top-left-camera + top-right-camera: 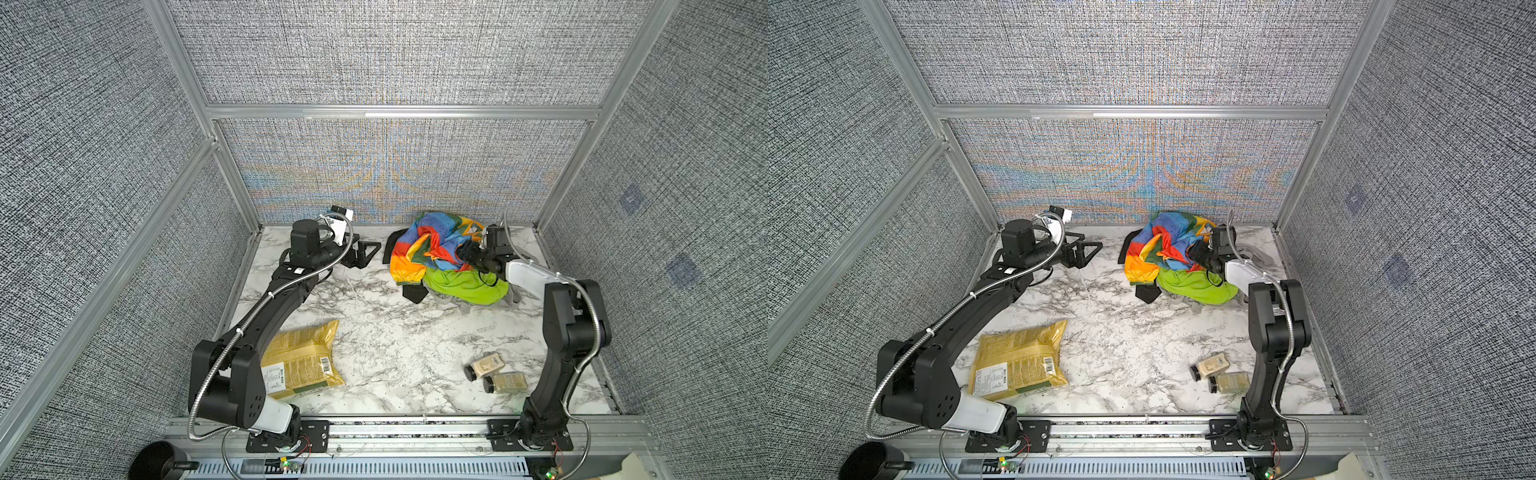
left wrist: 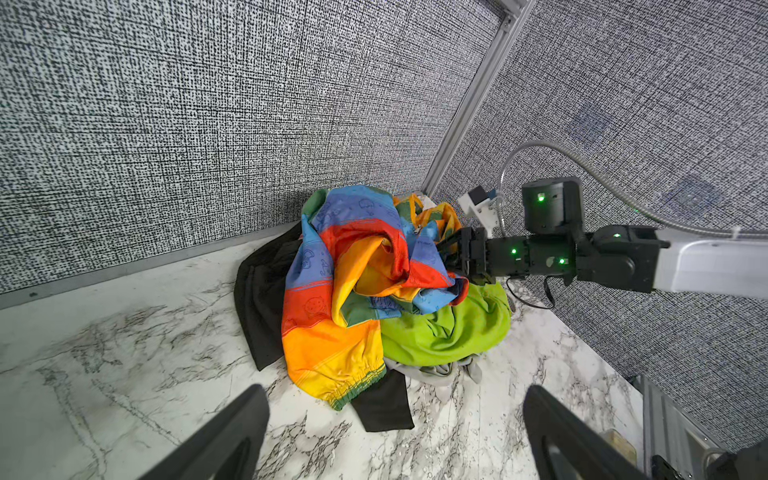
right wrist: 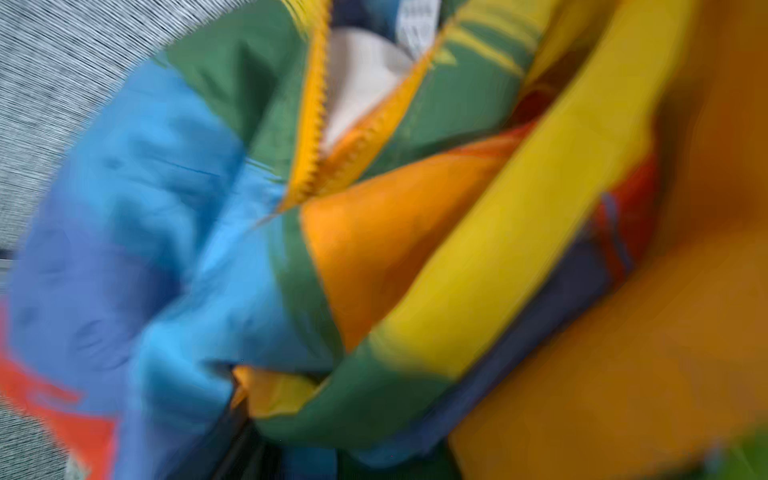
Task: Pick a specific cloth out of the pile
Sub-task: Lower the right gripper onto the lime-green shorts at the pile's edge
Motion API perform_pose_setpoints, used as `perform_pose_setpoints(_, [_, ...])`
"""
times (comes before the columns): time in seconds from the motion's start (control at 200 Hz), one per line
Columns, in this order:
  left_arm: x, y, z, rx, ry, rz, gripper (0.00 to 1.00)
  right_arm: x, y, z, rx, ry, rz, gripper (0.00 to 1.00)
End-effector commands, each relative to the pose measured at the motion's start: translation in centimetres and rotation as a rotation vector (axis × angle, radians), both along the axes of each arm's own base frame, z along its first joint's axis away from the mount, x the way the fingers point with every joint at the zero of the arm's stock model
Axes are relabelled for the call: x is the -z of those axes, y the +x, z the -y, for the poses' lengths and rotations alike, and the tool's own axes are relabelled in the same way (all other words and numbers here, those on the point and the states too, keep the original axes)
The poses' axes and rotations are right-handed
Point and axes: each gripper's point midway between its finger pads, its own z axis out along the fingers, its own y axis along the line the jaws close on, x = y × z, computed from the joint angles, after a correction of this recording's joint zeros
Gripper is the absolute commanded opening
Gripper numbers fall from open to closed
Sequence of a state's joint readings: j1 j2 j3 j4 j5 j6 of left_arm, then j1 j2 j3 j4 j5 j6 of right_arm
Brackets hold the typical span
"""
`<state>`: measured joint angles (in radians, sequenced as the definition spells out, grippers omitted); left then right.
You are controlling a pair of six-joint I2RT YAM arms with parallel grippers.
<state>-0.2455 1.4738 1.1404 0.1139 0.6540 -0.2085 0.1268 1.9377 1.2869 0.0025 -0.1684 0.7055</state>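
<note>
The right pincer [image 2: 456, 254] sits in the upper folds of the rainbow garment [image 2: 353, 266]. Its jaws are buried in fabric, so I cannot tell whether it is released or clenched. The cloth [image 2: 446, 332], lime green, lies just below the rainbow garment and is partly covered by it. It rests on a grey garment [image 2: 432, 372] on the worktop [image 1: 395, 340]. The left pincer [image 1: 363, 250] hangs released and empty, well apart from the rainbow garment. The step in hand looks like reaching into the pile [image 1: 1179, 266] for a hold. Next, the right pincer probably needs to drop beneath the rainbow garment and pinch lime fabric only.
</note>
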Motion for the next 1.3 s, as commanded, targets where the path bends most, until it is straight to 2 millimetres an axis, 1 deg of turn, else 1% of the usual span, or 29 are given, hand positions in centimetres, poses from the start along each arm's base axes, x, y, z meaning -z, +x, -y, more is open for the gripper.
perform_pose_setpoints(0.0, [-0.9,0.0,0.0,-0.001,0.000,0.036,0.99,1.7,-0.6,0.4,0.012,-0.023,-0.034,0.71])
perform_pose_setpoints(0.05, [-0.8,0.0,0.0,0.000,0.000,0.033,0.99,1.2,-0.8,0.5,0.008,-0.025,-0.022,0.72])
perform_pose_setpoints(0.145, [-0.8,0.0,0.0,0.002,-0.002,0.034,0.99,-1.2,-1.2,0.6,-0.006,-0.039,0.020,0.73])
perform_pose_setpoints(0.29, [-1.0,-0.1,0.0,0.004,-0.005,0.038,0.99,-5.1,-2.7,1.1,-0.014,-0.059,0.094,0.77])
perform_pose_setpoints(0.415, [-1.1,-0.2,0.1,0.006,-0.008,0.037,0.99,-7.7,-4.1,1.7,-0.026,-0.066,0.139,0.83])
perform_pose_setpoints(0.48, [-1.1,-0.2,0.1,0.003,-0.006,0.038,0.99,-9.1,-5.1,2.3,-0.024,-0.071,0.158,0.85])
perform_pose_setpoints(0.57, [-1.1,-0.2,0.0,-0.001,-0.005,0.042,0.99,-10.8,-6.8,3.1,-0.019,-0.071,0.187,0.85])
perform_pose_setpoints(0.706, [-1.3,-0.3,0.0,0.006,-0.009,0.046,0.99,-12.0,-9.9,5.1,0.022,-0.064,0.209,0.85])
perform_pose_setpoints(0.831, [-1.5,-0.6,0.2,0.017,-0.021,0.049,0.99,-11.6,-12.7,7.1,0.053,-0.033,0.204,0.84])
perform_pose_setpoints(0.851, [-1.5,-0.6,0.3,0.018,-0.022,0.049,0.99,-12.0,-12.9,7.4,0.059,-0.031,0.215,0.84])
perform_pose_setpoints(0.861, [-1.6,-0.7,0.3,0.019,-0.023,0.049,0.99,-11.0,-13.3,7.5,0.062,-0.031,0.194,0.84])
perform_pose_setpoints(0.871, [-1.6,-0.7,0.3,0.020,-0.023,0.050,0.99,-10.7,-13.6,7.7,0.065,-0.032,0.189,0.84])
perform_pose_setpoints(0.956, [-1.5,-0.7,0.5,0.023,-0.024,0.048,0.99,-9.2,-15.0,8.5,0.078,-0.026,0.164,0.83])
perform_pose_setpoints(1.021, [-1.4,-0.7,0.6,0.026,-0.023,0.046,0.99,-7.8,-15.8,8.5,0.072,0.000,0.137,0.80])
perform_pose_setpoints(1.126, [-1.3,-0.8,0.8,0.032,-0.021,0.043,0.99,-5.2,-16.4,8.2,0.057,0.060,0.092,0.76])
perform_pose_setpoints(1.181, [-1.2,-0.8,1.0,0.035,-0.021,0.041,0.99,-4.0,-16.3,7.8,0.049,0.098,0.060,0.73])
perform_pose_setpoints(1.296, [-1.0,-0.7,1.1,0.039,-0.019,0.034,0.99,-2.5,-15.6,7.1,0.038,0.163,0.028,0.70])
